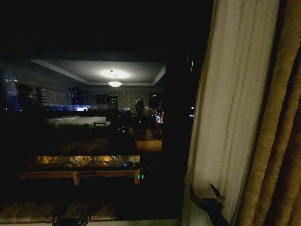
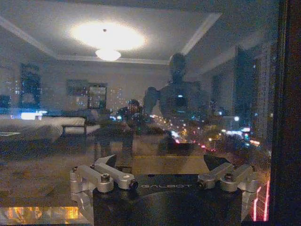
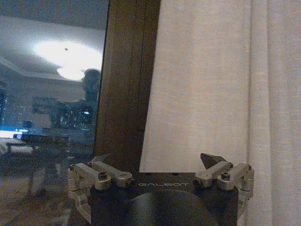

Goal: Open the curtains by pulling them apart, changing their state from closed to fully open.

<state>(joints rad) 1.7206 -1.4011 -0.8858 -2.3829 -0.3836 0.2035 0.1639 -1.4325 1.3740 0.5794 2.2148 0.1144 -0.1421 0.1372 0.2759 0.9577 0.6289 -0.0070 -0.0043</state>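
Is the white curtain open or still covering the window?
Open here: the sheer curtain is bunched beside the golden drape, leaving dark window glass bare.

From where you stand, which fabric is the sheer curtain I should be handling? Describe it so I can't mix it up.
Start at the dark window glass reflecting the lit room; immediately to its right hangs the sheer curtain, gathered at the window's right side. It is pale off-white with fine vertical pleats, and the right end effector sits open at its lower edge. The golden-brown drape farther right is darker and heavier.
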